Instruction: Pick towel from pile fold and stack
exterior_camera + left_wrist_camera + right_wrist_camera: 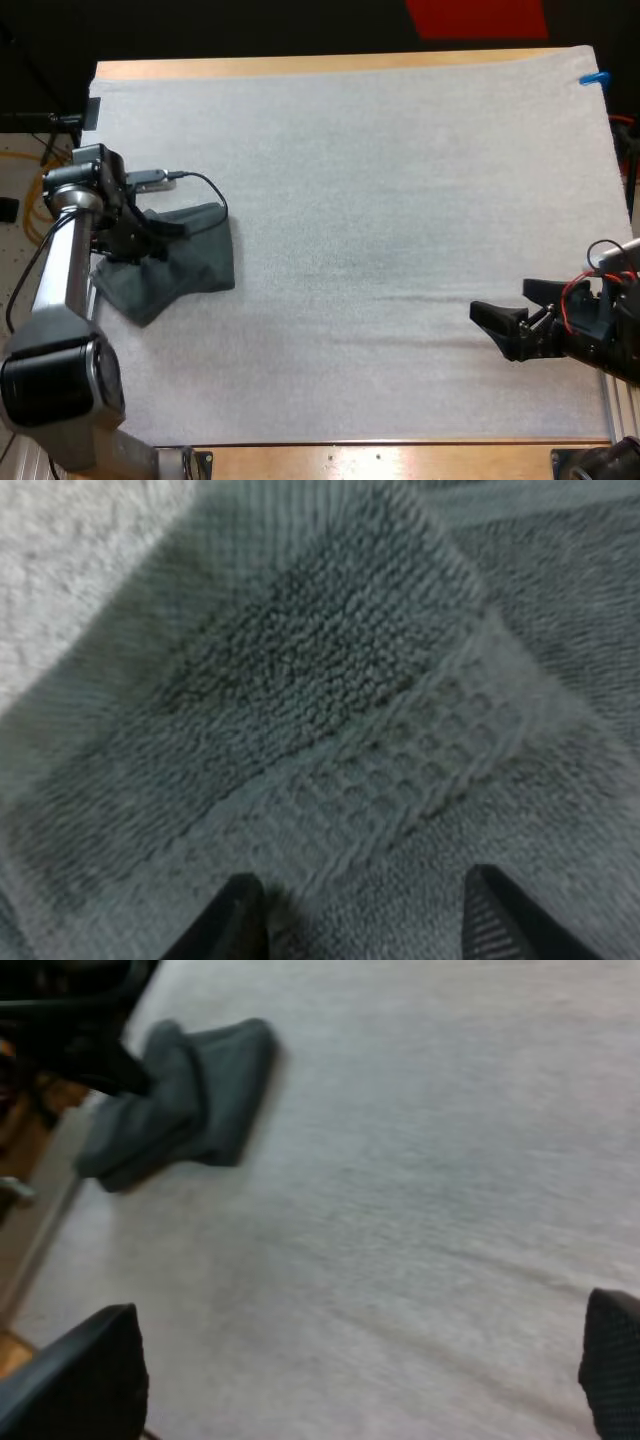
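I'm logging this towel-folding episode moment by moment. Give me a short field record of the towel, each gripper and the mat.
towel: one dark grey-green towel, folded over on itself, lying at the mat's left side
left gripper: left gripper close over the towel, fingers apart
right gripper: right gripper at the mat's right side over bare mat, fingers wide apart, far from the towel
mat: white mat covering the wooden table
task stage: towel lying folded over on the mat

Silver tubular left arm (58, 265), black joints, matte black two-fingered right hand (499, 300)
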You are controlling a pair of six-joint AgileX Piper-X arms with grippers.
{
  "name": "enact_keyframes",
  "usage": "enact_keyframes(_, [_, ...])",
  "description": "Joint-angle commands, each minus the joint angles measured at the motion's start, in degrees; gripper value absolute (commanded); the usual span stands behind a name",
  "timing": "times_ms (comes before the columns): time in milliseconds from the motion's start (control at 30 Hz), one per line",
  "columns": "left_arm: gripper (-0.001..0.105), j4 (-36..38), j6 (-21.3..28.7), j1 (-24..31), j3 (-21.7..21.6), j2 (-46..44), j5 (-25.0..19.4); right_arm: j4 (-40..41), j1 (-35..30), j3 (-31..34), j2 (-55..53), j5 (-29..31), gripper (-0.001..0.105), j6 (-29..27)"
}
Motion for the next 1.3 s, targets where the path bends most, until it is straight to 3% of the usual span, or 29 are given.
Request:
enact_keyframes(0, [0.042,0.44,-0.57,-0.18,-0.03,-0.29,0.40,-1.47,0.03,-0.19,-0.10,-1.57,0.085,-0.70])
enact_keyframes(167, [0.042,-0.37,-0.15,-0.18,-0.03,-2.94,0.40,-4.23,0.03,-0.19,-0.10,-1.70,0.085,-0.70])
enact_keyframes(467, [0.042,-1.39,-0.40,-2.73,-0.03,-18.90,0.40,-6.21,0.03,-0.19,-0.10,-3.88,0.085,-0.70])
enact_keyframes(667, [0.042,-1.52,-0.59,-12.08,-0.03,-30.06,0.40,-6.68,-0.17,-0.19,1.97,-2.86,0.085,-0.79])
enact_keyframes(800, [0.042,-1.01,0.38,-19.47,-0.03,-35.32,0.40,-6.66,-0.74,-0.19,6.43,-0.71,0.085,-3.93])
enact_keyframes(933, [0.042,-0.55,0.50,-22.73,-0.03,-38.22,-0.34,-6.66,-5.04,-0.19,10.19,-0.27,0.085,-8.08])
enact_keyframes(1100, [0.042,0.87,1.06,-20.49,-0.03,-40.43,-2.00,-6.66,-14.45,-0.19,11.37,0.13,0.085,-13.88])
enact_keyframes(1267, [0.042,1.79,3.31,-14.38,-0.03,-42.57,-2.00,-6.97,-21.93,-0.19,11.18,1.54,0.085,-15.16])
